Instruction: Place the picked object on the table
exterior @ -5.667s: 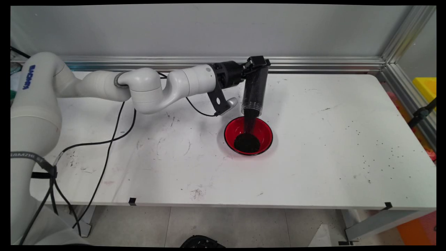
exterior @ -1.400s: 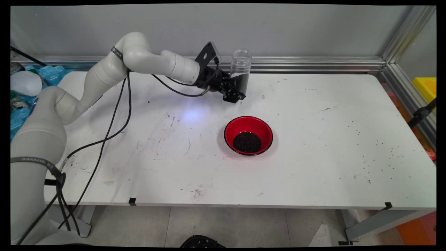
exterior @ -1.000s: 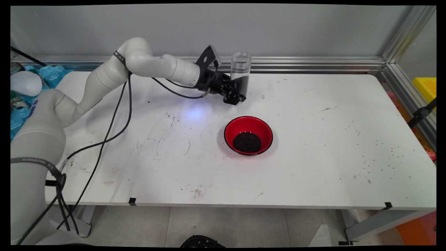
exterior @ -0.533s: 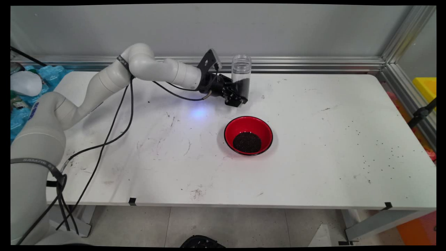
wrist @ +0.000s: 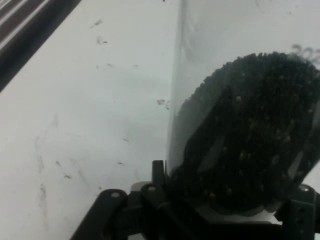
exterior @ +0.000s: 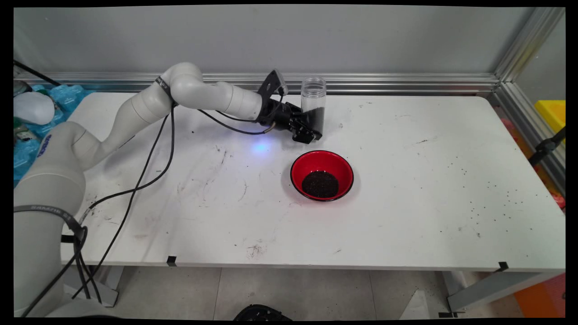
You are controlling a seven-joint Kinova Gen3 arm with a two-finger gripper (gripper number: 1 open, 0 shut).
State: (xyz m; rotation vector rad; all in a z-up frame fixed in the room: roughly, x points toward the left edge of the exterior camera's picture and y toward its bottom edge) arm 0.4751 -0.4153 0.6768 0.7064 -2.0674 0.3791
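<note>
— What's the counter (exterior: 406, 216) like?
— White and scuffed, with dark specks scattered toward its right side.
— And on it?
— A red bowl (exterior: 322, 175) near the middle, holding dark grains — and a clear jar (exterior: 313, 103) upright behind it, toward the far edge.

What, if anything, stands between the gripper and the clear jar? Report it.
Nothing visible does. The gripper is shut on the lower part of the clear jar, which stands upright with dark grains in its bottom, behind the red bowl.
</note>
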